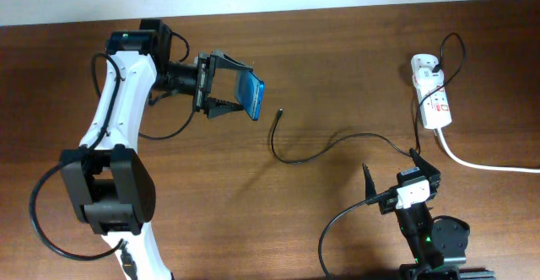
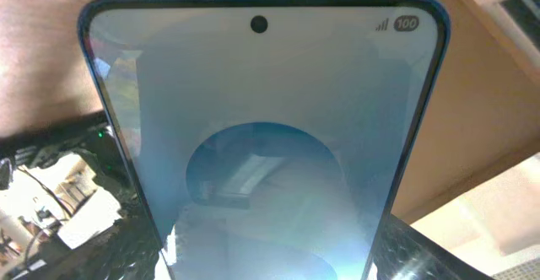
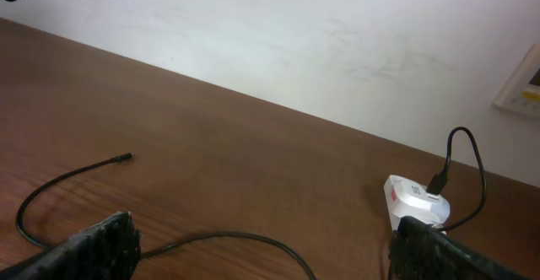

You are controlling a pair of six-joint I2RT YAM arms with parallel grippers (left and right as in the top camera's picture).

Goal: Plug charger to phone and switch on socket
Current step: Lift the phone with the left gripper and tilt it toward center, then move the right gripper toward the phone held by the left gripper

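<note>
Clearly gripped the slim blue-screened smartphone (image 1: 249, 93) in the closed left hand (image 1: 229, 90) above the brown wooden counter (image 1: 337, 61), with the thin black charger cable's plug tip (image 1: 279, 110) lying just rightward, pointing phoneward, well apart from the open, empty right hand (image 1: 392, 170).

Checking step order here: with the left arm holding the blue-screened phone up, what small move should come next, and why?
Probably move the open, empty right pincer toward the plug tip of the thin black charger cable, which lies loose on the brown wooden table. The left pincer grips the slim blue-screened phone above the surface, so the plug must be picked up to meet it.
</note>
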